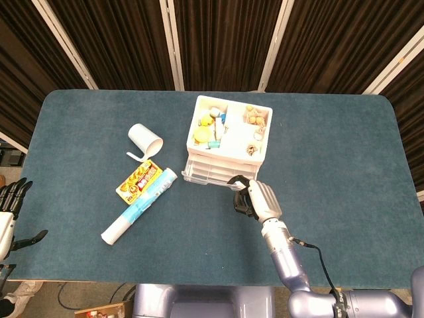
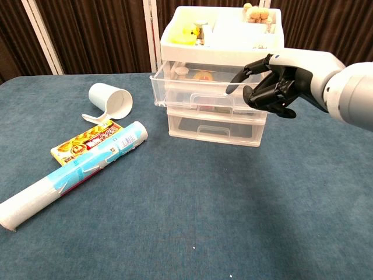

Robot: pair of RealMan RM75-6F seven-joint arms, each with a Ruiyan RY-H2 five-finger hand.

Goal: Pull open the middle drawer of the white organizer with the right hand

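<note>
The white organizer point(image 2: 218, 76) is standing near the middle of the blue table point(image 1: 344, 165), its open top tray holding small toys. Its middle drawer point(image 2: 201, 92) is sticking out past the drawer below, so the pull looks partly made. The right hand point(image 2: 274, 87) is hovering at the drawer's right front corner with fingers curled inward and one fingertip point(image 2: 232, 88) touching or nearly touching the clear front, probably to hook it; whether it is actually gripping anything I cannot tell. The left hand point(image 1: 12, 199) is hanging off the table's left edge, fingers spread and holding nothing, out of the way. A tipped cup point(image 2: 111, 100), snack packet point(image 2: 87, 140) and rolled tube point(image 2: 70, 172) are lying well left.
</note>
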